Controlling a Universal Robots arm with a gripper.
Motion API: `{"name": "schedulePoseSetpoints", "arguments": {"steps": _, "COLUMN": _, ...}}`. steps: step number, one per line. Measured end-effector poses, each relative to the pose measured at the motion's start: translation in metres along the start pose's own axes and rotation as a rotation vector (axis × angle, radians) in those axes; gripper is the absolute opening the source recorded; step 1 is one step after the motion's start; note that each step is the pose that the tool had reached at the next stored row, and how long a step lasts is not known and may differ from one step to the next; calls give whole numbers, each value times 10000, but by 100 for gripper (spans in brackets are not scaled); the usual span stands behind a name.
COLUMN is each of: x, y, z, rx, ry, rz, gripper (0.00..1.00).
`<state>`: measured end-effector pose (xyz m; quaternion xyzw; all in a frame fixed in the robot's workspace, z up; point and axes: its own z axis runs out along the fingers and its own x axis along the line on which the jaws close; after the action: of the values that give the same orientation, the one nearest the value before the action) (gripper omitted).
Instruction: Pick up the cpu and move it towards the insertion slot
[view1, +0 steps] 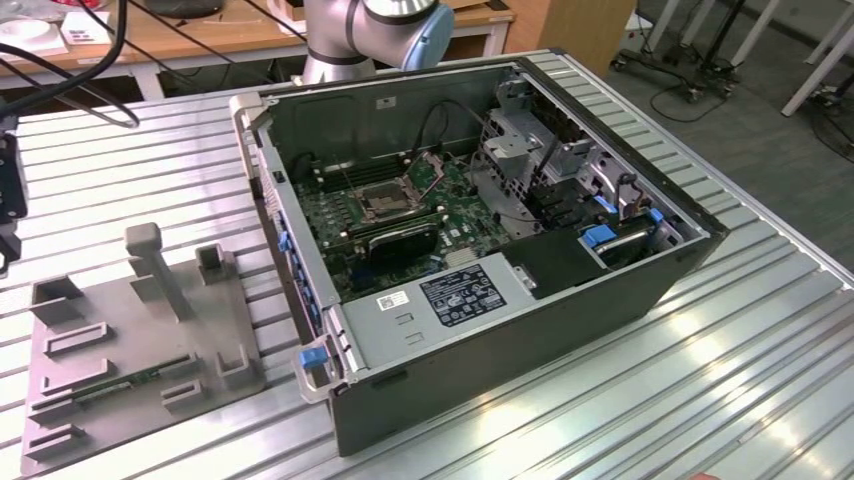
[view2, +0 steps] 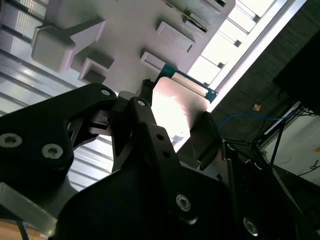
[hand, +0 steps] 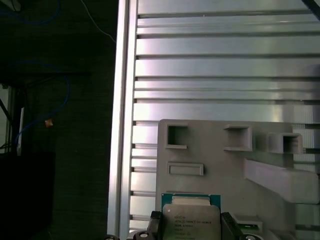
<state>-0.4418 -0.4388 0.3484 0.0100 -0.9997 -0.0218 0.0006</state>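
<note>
The cpu (hand: 191, 221) is a pale silver square with a thin green-tan rim, gripped by its two opposite edges in my gripper (hand: 191, 229). In the second wrist view its shiny face (view2: 176, 106) sits between the black fingers (view2: 206, 134) of the gripper (view2: 175, 117). It hangs above the grey plastic tray (hand: 215, 165), near the tray's end by the table edge. The insertion slot (view1: 378, 205), a silver-framed square socket with a dark centre, lies on the green board inside the open computer case (view1: 534, 330), well to the exterior view's right of the tray.
The grey tray (view1: 134, 340) carries raised posts, several pockets and a narrow green circuit strip (view1: 127, 381). The case walls, a drive cage (view1: 527, 165) and cables surround the socket. The arm's base (view1: 360, 40) stands behind the case. The ribbed metal table ends just past the tray.
</note>
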Motion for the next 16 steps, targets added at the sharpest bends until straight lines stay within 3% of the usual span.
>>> {"name": "schedulePoseSetpoints", "arguments": {"steps": 3, "x": 0, "y": 1, "z": -34, "rx": -1, "ry": -1, "rz": -1, "gripper": 54}}
{"name": "schedulePoseSetpoints", "arguments": {"steps": 16, "x": 0, "y": 3, "z": -59, "rx": -3, "ry": 0, "rz": 0, "gripper": 54}}
